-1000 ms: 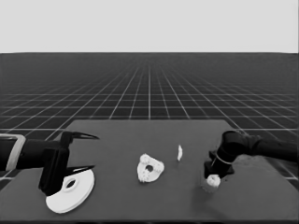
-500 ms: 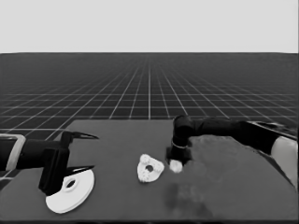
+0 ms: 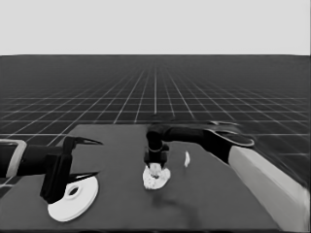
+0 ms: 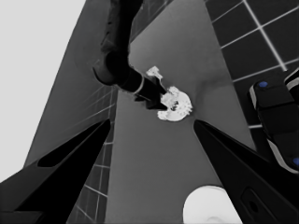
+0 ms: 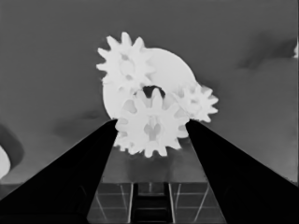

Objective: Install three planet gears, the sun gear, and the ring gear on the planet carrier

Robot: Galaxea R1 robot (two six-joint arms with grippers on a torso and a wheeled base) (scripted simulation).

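progress is partial: two gears [image 5: 125, 65] are seated on the smaller round part [image 5: 173, 74] at table centre; a third gear [image 5: 152, 125] is gripped above it by the right gripper [image 5: 152, 128]. the larger round part [image 3: 73, 199] lies unplaced, near left, under the wide-spread, waiting left gripper [image 3: 90, 158].

We see three small gears [image 5: 152, 128] on the smaller round part [image 5: 170, 74]; the larger round part [image 3: 73, 200] lies apart.
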